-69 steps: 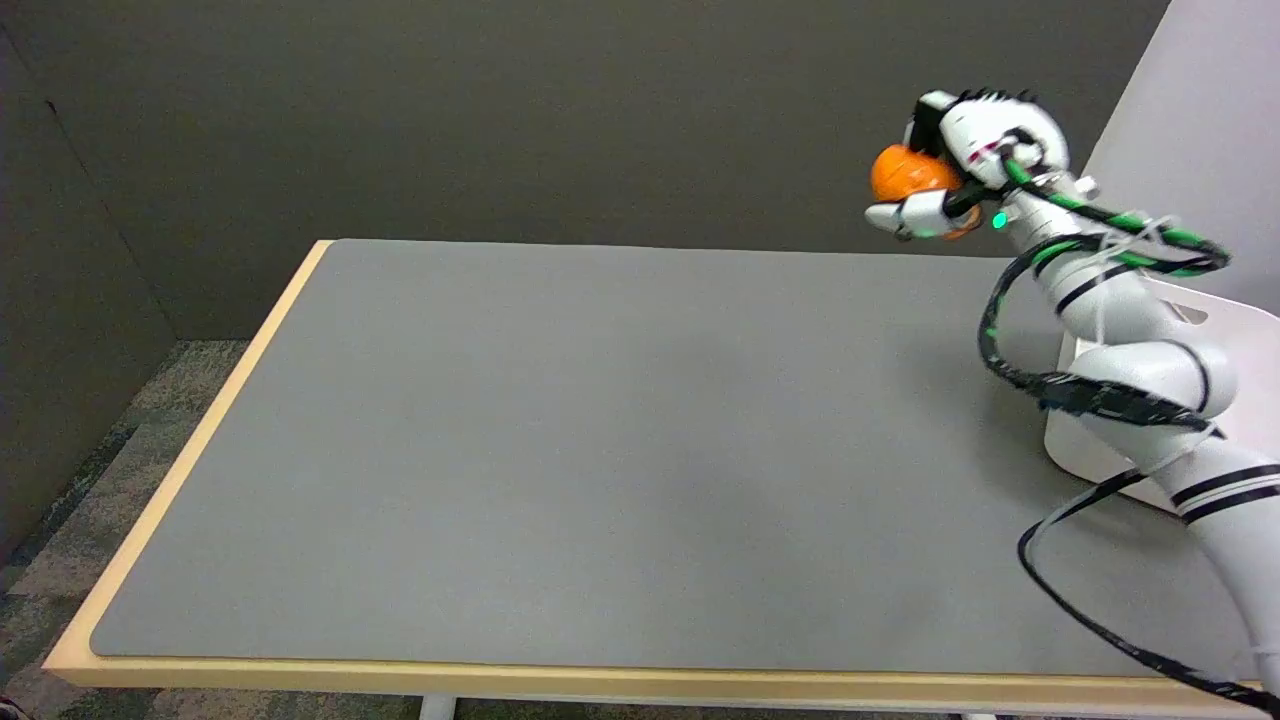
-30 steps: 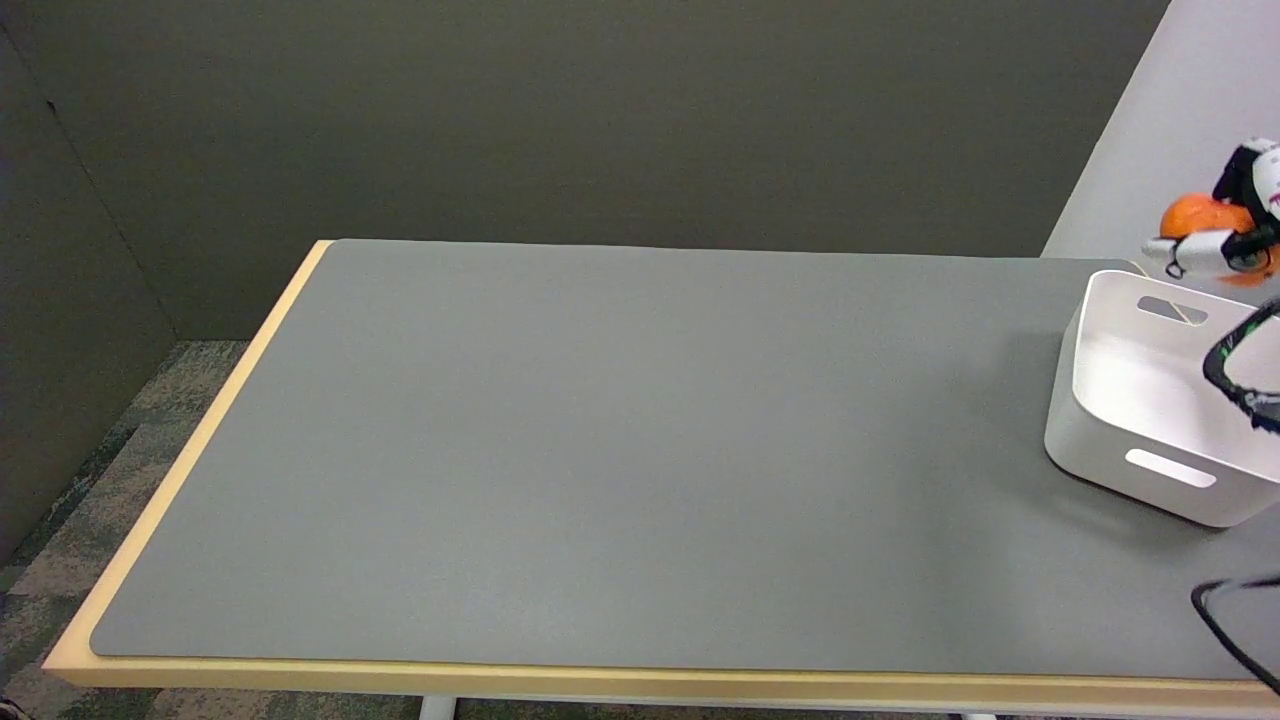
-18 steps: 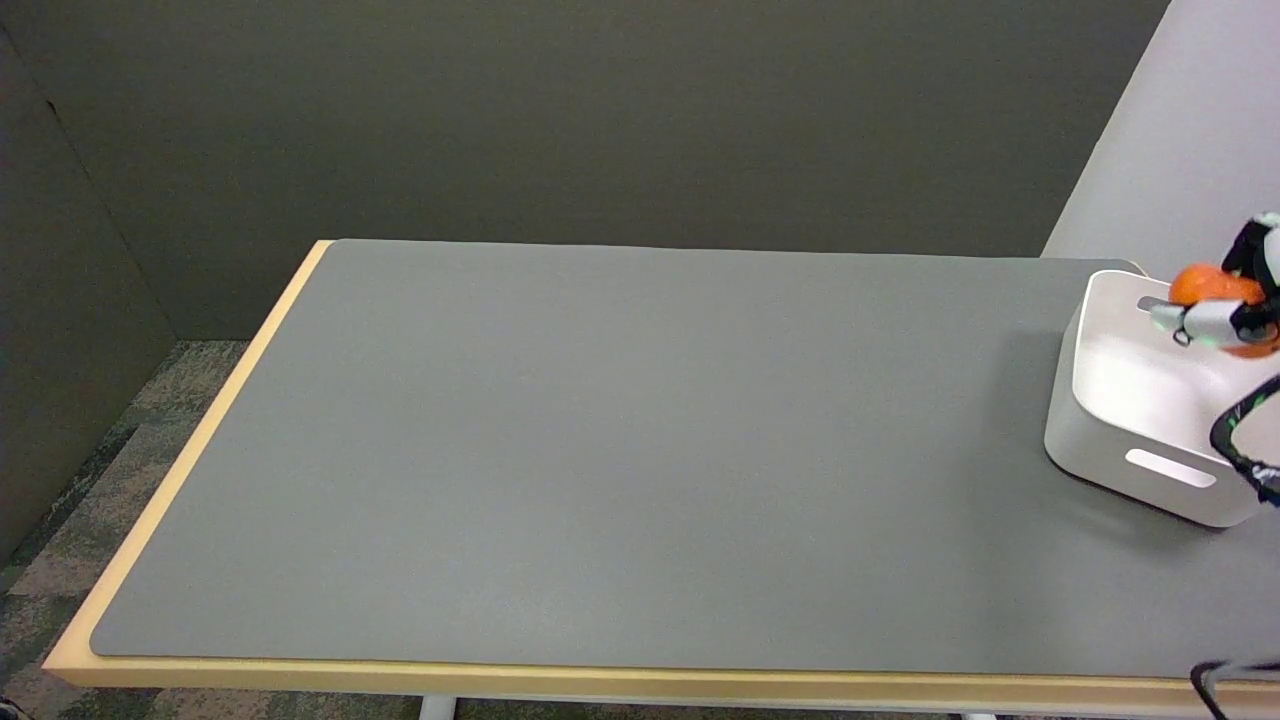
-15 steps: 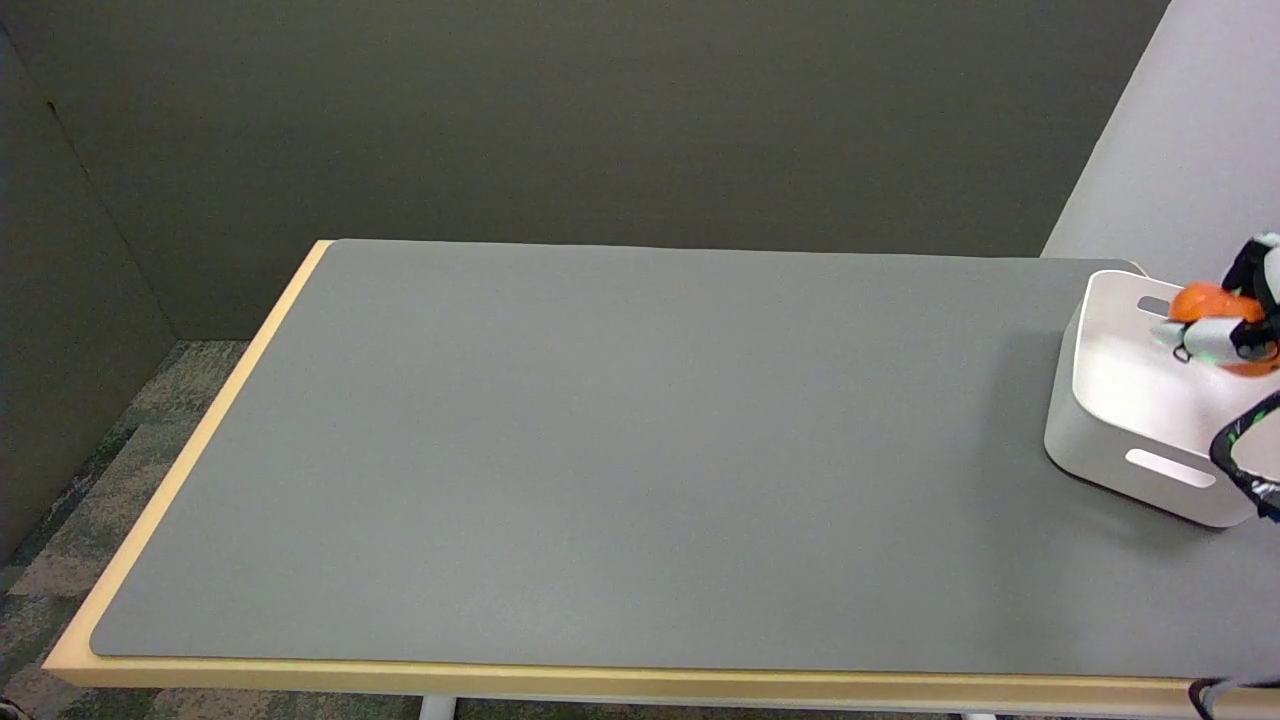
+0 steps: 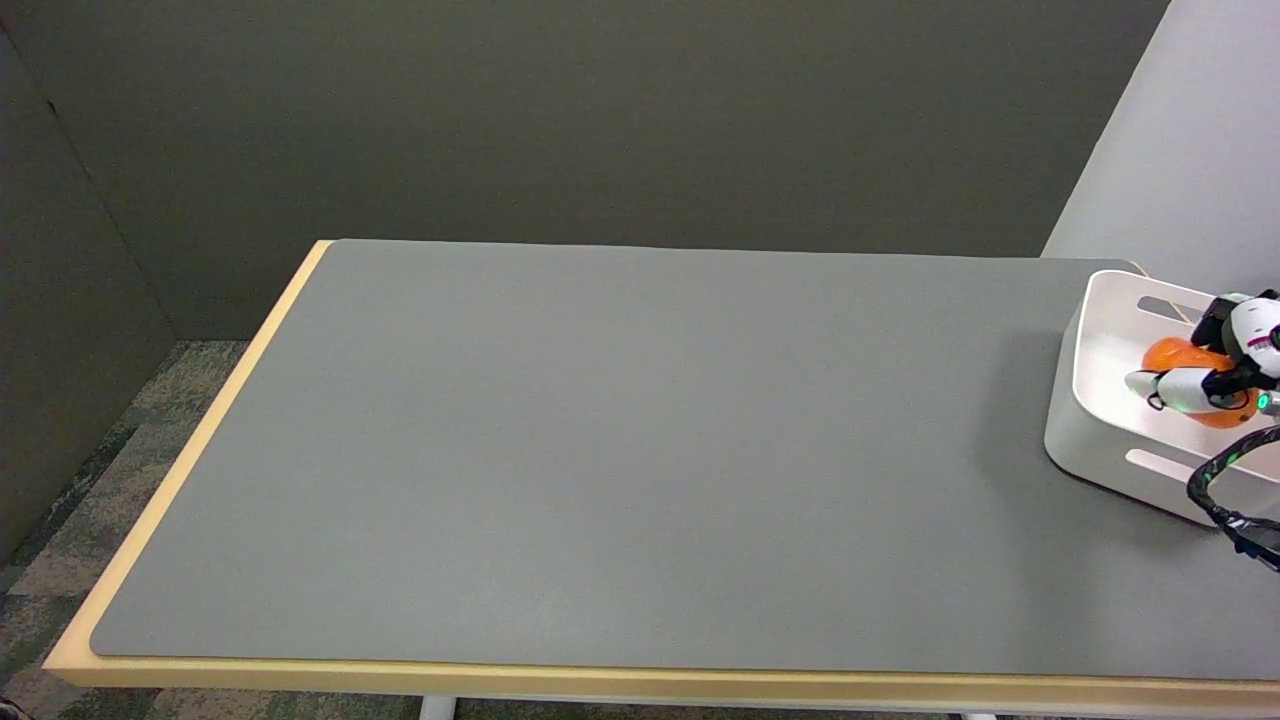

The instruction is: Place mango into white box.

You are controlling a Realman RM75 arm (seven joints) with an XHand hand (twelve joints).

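Observation:
At the table's right edge stands the white box (image 5: 1085, 395), partly cut off by the picture's border. Low inside it is the orange mango (image 5: 1176, 357), gripped by my right hand (image 5: 1225, 365), whose fingers wrap around the fruit. Part of the hand lies outside the picture. Whether the mango touches the box floor cannot be told.
A grey mat (image 5: 600, 450) covers the wooden table, whose tan edge (image 5: 180, 470) shows at left and front. A black cable (image 5: 1225, 500) loops in front of the box's near wall. A dark wall stands behind the table, a light panel (image 5: 1180, 150) at right.
My right hand has carried the mango from high above the table's far right side rightward over the box, then down into it.

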